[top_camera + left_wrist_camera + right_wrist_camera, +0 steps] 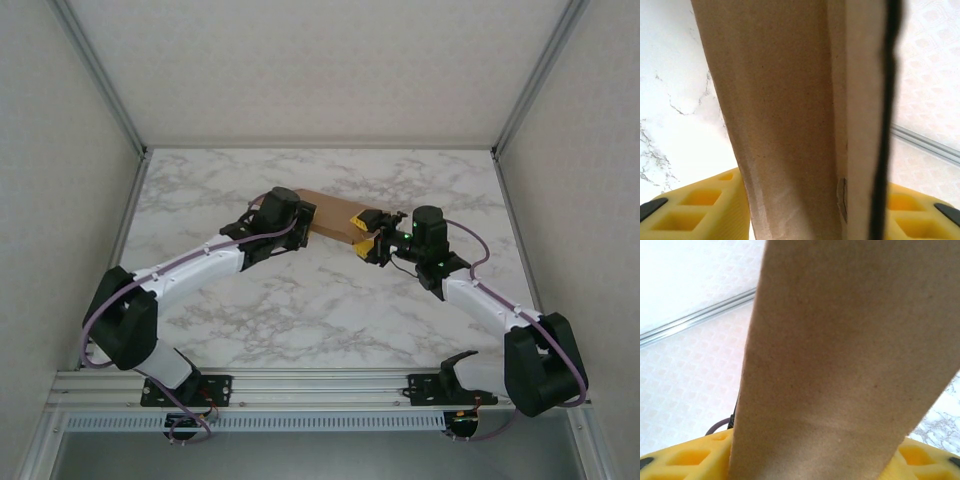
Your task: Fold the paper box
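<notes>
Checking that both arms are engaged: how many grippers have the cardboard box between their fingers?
2. The left gripper straddles the paper box near its middle; the right gripper straddles its right end. Whether either is clamped tight is unclear.

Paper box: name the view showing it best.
Top external view: most of the paper box is in frame, with its shape clear. Left wrist view gives a close brown panel with an edge; right wrist view, a plain close panel.

Each arm pairs white shells with bulky black joints and a looping purple cable; the left gripper and right gripper have yellow, square-pocketed fingers.
</notes>
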Tool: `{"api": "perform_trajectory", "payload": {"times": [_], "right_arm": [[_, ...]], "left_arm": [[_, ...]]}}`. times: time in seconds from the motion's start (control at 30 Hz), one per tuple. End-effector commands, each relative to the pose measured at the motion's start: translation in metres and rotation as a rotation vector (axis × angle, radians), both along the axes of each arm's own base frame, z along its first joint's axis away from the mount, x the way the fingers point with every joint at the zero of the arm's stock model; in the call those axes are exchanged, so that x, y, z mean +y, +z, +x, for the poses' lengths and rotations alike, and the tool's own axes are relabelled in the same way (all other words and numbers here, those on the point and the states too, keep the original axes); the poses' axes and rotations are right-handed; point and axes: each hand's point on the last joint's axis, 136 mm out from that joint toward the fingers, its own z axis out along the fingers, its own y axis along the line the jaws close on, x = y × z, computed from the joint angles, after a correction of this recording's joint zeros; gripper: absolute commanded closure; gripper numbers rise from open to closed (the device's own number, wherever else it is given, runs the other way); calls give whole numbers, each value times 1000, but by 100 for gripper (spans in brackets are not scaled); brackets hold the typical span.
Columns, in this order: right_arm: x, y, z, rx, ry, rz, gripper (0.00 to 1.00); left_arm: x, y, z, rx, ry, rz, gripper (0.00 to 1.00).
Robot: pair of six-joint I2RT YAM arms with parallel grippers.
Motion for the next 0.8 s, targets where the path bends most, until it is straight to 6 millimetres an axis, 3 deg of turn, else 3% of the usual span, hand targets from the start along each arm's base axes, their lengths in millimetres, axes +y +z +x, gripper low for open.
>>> {"api": "perform_trajectory", "payload": {"times": [0.0,0.13,0.3,0.4,0.5,0.63,0.77], "right_arm": [[-3,12,-3,-35,-11,15,36],[-8,11,-9,-50,-10,-40,27],[-26,11,-30,-111,25,-223,23],[-55,18,-41,-198,20,-460,23],[-77,32,-34,-324,5,-657,26],[-82,50,-7,-635,90,-913,30],[-74,65,4,-1123,86,-1046,29]], "left_arm": [[30,10,6,-23,137,41,56],[39,11,4,-18,169,69,58],[61,29,-1,-26,237,135,58],[72,41,-8,-15,268,156,57],[78,52,-16,5,275,184,57],[85,61,-27,46,244,258,57],[99,70,-37,39,222,323,55]]}}
